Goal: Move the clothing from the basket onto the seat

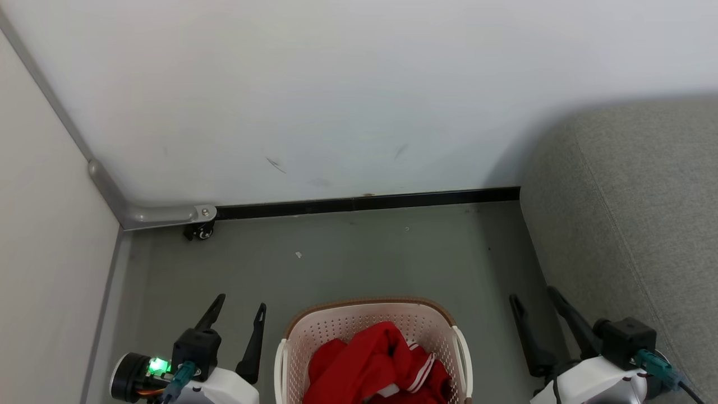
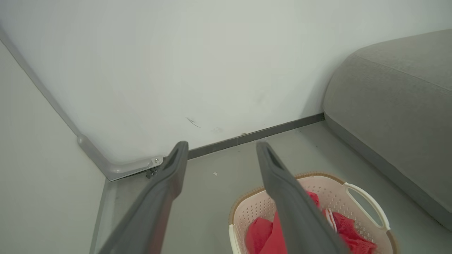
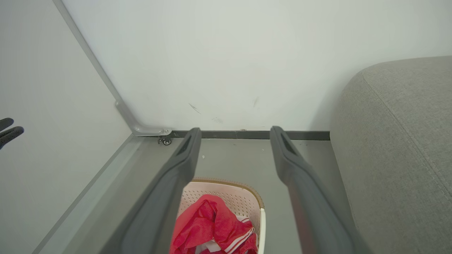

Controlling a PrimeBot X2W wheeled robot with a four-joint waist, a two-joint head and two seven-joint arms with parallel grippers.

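At the lower left, the left gripper [image 1: 241, 304] hangs above the grey floor [image 1: 364, 252], fingers spread wide and empty. In the middle, the red clothing [image 1: 376, 359] with white stripes lies heaped inside the cream basket [image 1: 370, 303] on the floor. On the right, the right gripper [image 1: 533, 295] is equally wide open and empty, beside the grey sofa [image 1: 634, 213].

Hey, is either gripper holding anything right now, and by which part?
Nothing is held. The left gripper and the right gripper are both open and empty on either side of the basket; the clothing lies inside it.
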